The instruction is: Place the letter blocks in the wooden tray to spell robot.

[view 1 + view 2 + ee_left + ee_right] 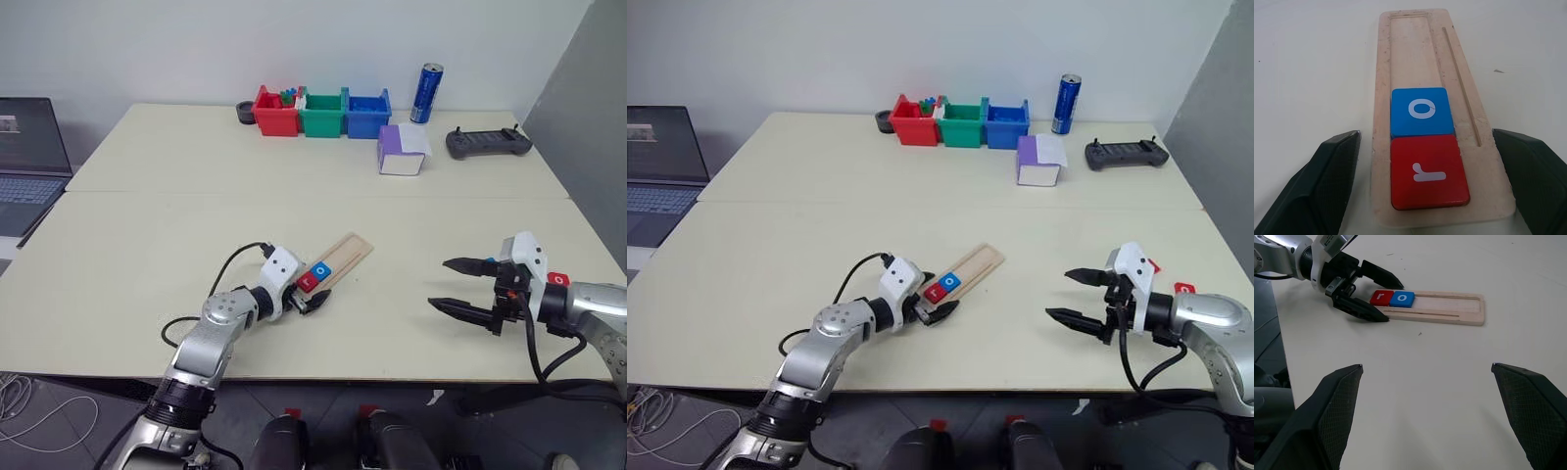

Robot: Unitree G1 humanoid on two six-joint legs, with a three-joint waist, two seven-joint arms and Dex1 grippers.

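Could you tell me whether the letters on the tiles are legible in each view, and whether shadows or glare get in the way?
Left wrist view: the red r tile and blue o tile are sharp and evenly lit, without glare, and the wooden tray softens slightly toward its far end. Right wrist view: both letters are small but readable, and the left gripper casts only a faint shadow. Eye views: the letters are barely legible.
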